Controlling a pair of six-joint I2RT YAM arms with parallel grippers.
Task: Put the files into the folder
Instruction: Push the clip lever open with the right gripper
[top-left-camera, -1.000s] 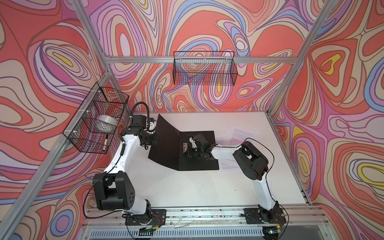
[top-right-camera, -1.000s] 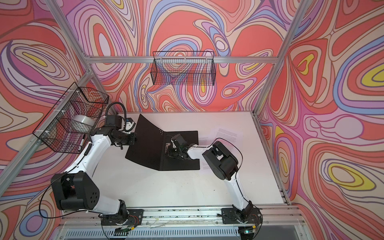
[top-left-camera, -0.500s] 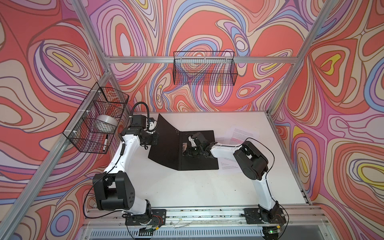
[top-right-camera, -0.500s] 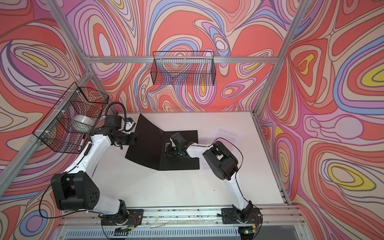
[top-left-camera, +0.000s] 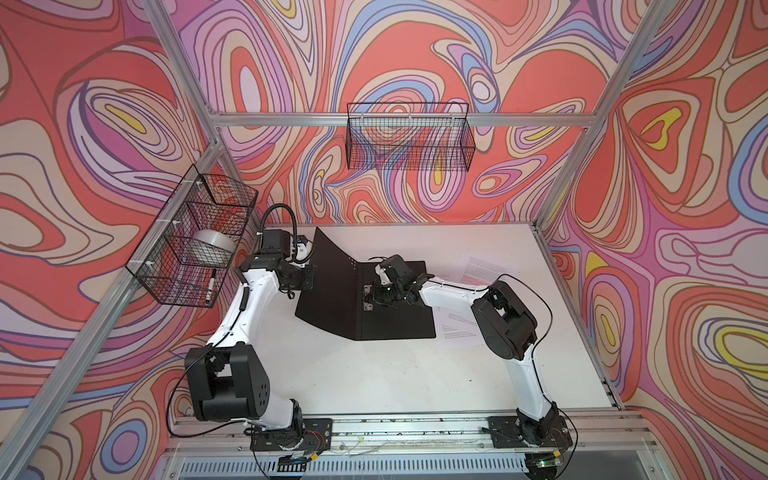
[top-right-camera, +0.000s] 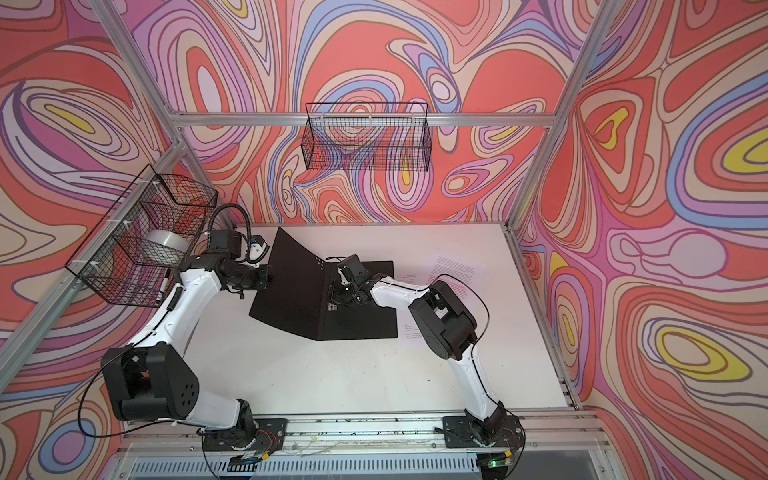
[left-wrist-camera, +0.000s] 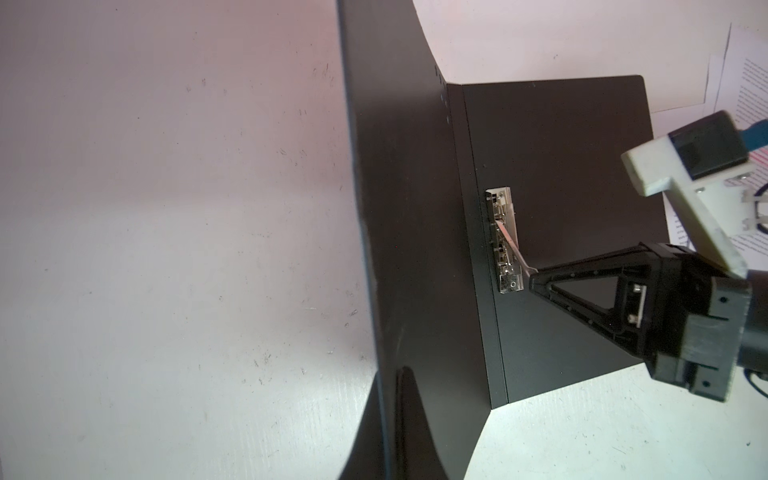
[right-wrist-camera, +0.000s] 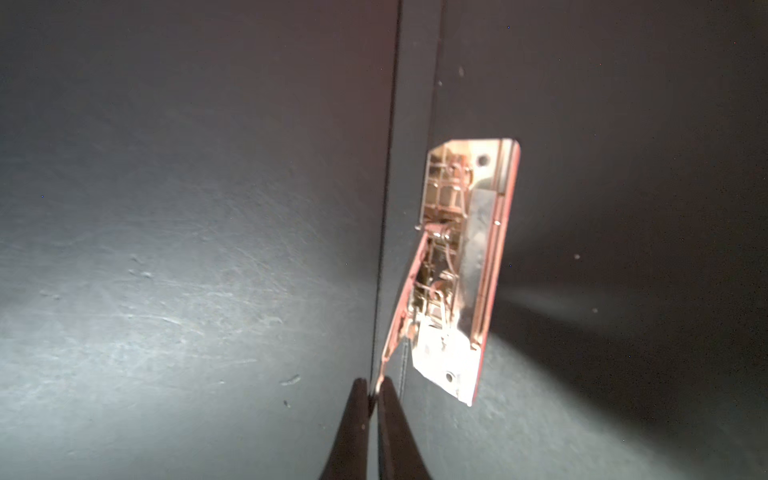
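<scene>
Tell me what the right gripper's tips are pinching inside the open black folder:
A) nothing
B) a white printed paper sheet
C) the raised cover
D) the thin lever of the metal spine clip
D: the right wrist view shows the right gripper shut on the thin metal clip lever.

White scuffed counter (top-left-camera: 374, 382) in the lower centre of both top views, open black folder (top-left-camera: 395, 324) left of centre, right half flat on it, left cover lifted off it, white printed files (top-left-camera: 478, 266) flat just right of the folder, one with pink lines
</scene>
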